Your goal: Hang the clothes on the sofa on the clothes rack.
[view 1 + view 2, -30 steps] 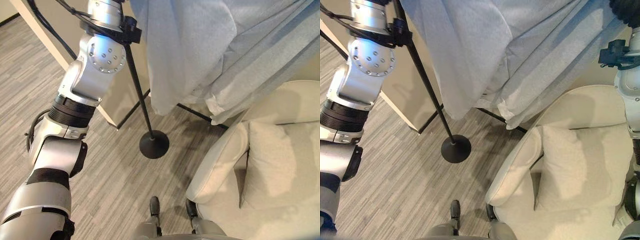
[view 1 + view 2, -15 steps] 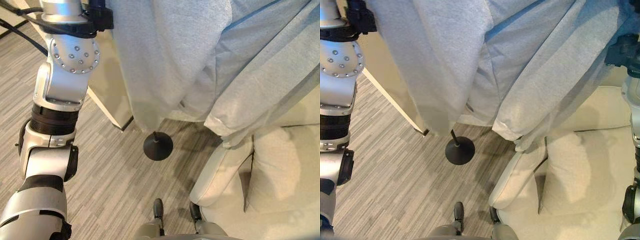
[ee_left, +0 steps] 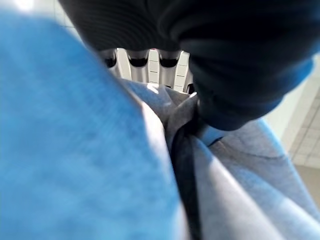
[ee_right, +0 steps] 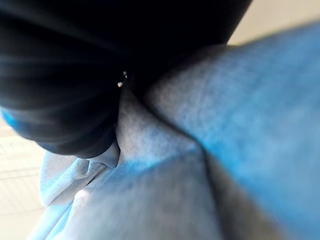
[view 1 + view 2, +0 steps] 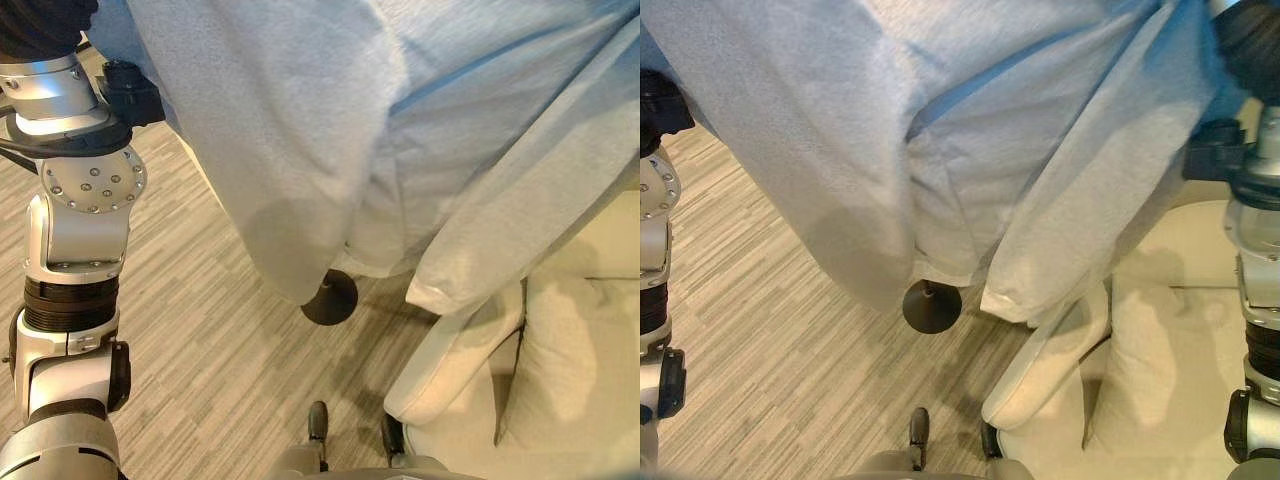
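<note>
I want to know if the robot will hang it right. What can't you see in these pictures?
- Rack pole and top: in both eye views the light blue garment hangs in front; just the black round base peeks out.
- Right hand: in its wrist view, a dark blur against the cloth, so its fingers are unreadable.
- Sofa: cut off by the edge, partly behind the garment.

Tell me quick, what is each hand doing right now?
Left hand: shut on the light blue garment, cloth bunched in its fingers.
Right hand: gripping the same garment.
</note>
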